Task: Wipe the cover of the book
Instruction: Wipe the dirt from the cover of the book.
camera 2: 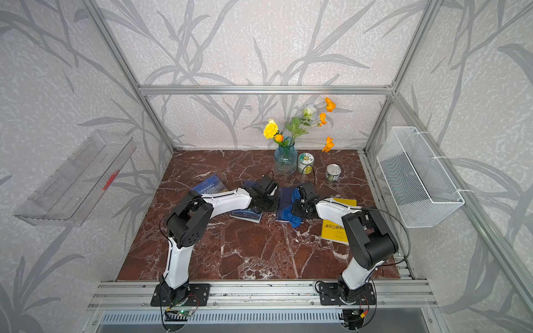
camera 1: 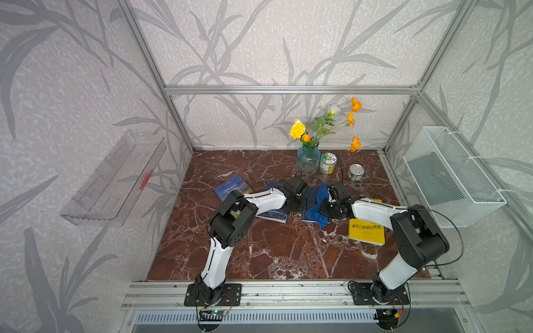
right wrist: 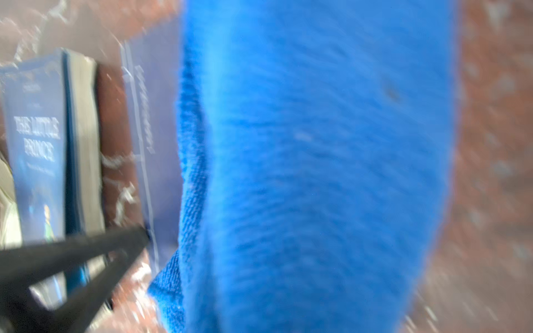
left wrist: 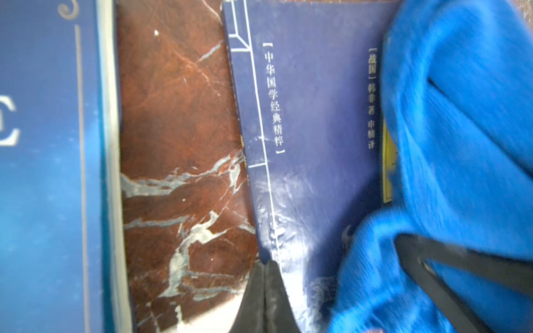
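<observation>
Here, left to right: light-blue illustrated paperback, idle; left tool, closed and empty, tips planted at the spine-side margin of the dark navy softcover book, flat mid-way on the red-brown marbled table; bright blue terry cloth, bunched over the cover's other half, pinched in the right tool. Probable hazards: left tips slipping off that narrow margin, book then dragged with the stroke; loose cloth tail snagging, sweeping table instead of cover.
</observation>
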You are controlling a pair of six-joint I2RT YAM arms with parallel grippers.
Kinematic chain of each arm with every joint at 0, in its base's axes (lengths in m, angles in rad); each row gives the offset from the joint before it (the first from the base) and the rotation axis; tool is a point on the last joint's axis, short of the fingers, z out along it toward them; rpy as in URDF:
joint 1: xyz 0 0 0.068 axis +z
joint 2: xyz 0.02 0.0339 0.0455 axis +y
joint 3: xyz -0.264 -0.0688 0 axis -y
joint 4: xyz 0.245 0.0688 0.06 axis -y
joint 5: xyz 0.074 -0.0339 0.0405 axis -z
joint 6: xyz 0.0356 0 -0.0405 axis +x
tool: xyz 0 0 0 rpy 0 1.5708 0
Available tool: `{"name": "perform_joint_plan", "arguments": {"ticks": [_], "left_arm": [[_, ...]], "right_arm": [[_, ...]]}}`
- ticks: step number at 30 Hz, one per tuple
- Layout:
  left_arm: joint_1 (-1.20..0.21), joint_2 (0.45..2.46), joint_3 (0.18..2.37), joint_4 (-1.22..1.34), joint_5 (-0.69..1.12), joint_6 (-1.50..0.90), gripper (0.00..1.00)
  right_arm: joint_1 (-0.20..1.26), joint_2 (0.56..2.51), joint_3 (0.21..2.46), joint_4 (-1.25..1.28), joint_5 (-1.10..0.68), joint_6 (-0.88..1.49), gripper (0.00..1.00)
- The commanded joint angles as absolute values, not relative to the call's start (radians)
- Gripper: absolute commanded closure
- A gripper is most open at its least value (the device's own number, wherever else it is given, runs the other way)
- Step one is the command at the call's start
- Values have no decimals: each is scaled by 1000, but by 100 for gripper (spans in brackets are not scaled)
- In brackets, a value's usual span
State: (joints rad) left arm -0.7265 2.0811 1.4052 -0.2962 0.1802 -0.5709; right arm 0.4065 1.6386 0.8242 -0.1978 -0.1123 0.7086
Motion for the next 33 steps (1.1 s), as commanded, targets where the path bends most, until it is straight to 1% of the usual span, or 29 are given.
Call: {"name": "perform_joint_plan", "arguments": {"ticks": [1, 7, 13, 18, 26, 33], "left_arm": [[-730, 2100, 1359, -416, 145, -555, 97], [-730, 2103, 1361, -414, 144, -555, 97], [-730, 2103, 1357, -410, 141, -555, 97], [-732, 2099, 1355, -407, 138, -550, 97], [-732, 2096, 1354, -405, 142, -551, 97], [-733, 2086, 1348, -404, 133, -551, 97]], "right_arm": [[401, 1639, 763, -409, -51, 704, 90], [331, 1679, 871, -430, -55, 672, 90], [314, 1860, 1093, -497, -50, 651, 90], [314, 1963, 1202, -539, -61, 649, 90], [314, 1876, 1133, -529, -41, 657, 90], [334, 1719, 970, -490, -39, 678, 90]]}}
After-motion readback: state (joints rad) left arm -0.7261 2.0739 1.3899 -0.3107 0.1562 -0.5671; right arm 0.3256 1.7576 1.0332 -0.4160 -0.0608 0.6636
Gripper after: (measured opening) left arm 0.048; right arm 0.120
